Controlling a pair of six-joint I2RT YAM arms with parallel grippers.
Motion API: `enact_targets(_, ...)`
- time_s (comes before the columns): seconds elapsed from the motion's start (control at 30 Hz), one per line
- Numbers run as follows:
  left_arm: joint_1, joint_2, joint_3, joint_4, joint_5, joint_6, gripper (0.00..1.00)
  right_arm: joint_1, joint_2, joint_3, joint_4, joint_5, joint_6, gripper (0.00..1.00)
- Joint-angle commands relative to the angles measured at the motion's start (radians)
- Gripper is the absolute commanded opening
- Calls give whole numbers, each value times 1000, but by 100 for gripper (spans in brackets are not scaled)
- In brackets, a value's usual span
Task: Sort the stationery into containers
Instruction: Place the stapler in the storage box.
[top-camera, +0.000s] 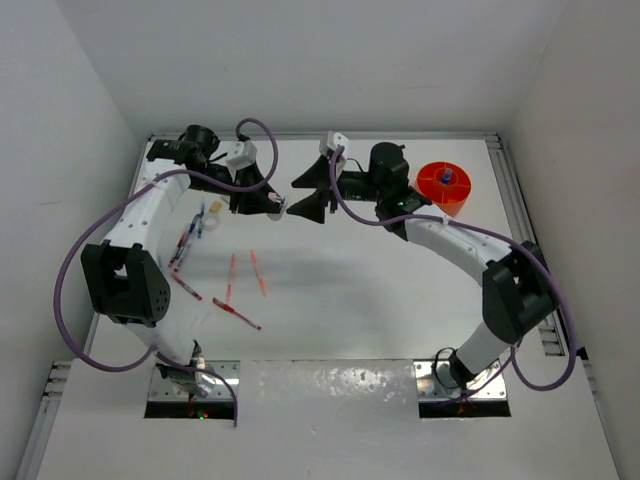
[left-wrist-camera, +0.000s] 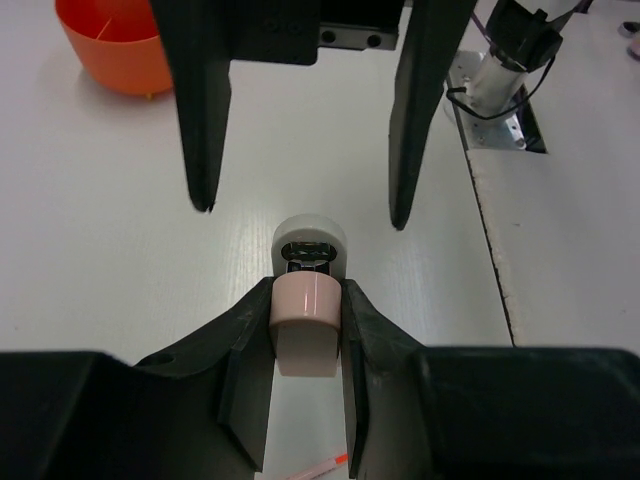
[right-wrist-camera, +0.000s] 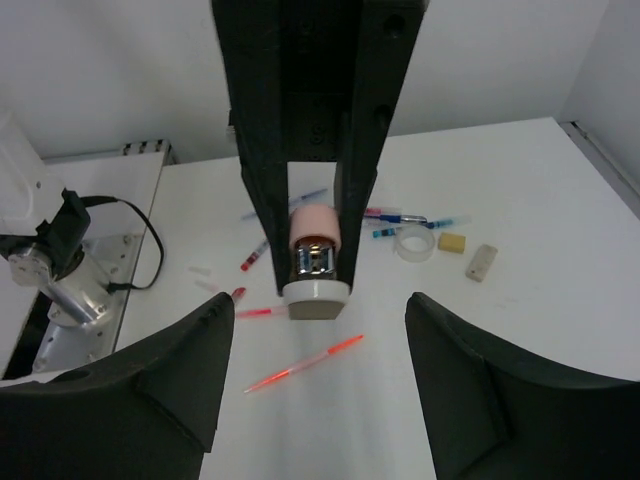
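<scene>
My left gripper (left-wrist-camera: 305, 312) is shut on a small piece of stationery (left-wrist-camera: 306, 300) with a pink cap, a shiny metal middle (right-wrist-camera: 317, 258) and a white end. It holds the piece out above the table at the back (top-camera: 275, 205). My right gripper (right-wrist-camera: 320, 302) faces it, open. Its fingers (left-wrist-camera: 203, 140) stand either side of the white end without touching it. The round orange container (top-camera: 444, 186) sits at the back right, with a small blue-topped item inside. Red pens (top-camera: 258, 272) and blue-and-white pens (top-camera: 186, 240) lie on the table's left half.
A clear tape ring (right-wrist-camera: 413, 243), a tiny beige block (right-wrist-camera: 452, 242) and a pale eraser (right-wrist-camera: 481, 262) lie near the blue-and-white pens (right-wrist-camera: 400, 217). One red pen (right-wrist-camera: 305, 362) lies below the grippers. The table's raised metal rail (top-camera: 520, 200) runs just right of the orange container.
</scene>
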Motion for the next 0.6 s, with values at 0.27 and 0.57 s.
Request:
enact_targets(0.27, -15, 4, 47, -60, 87, 111, 0, -2, 54, 57, 159, -68, 124, 63)
enact_targets(0.57, -17, 10, 61, -61, 93, 114, 0, 2, 94, 76, 164, -76, 157, 59)
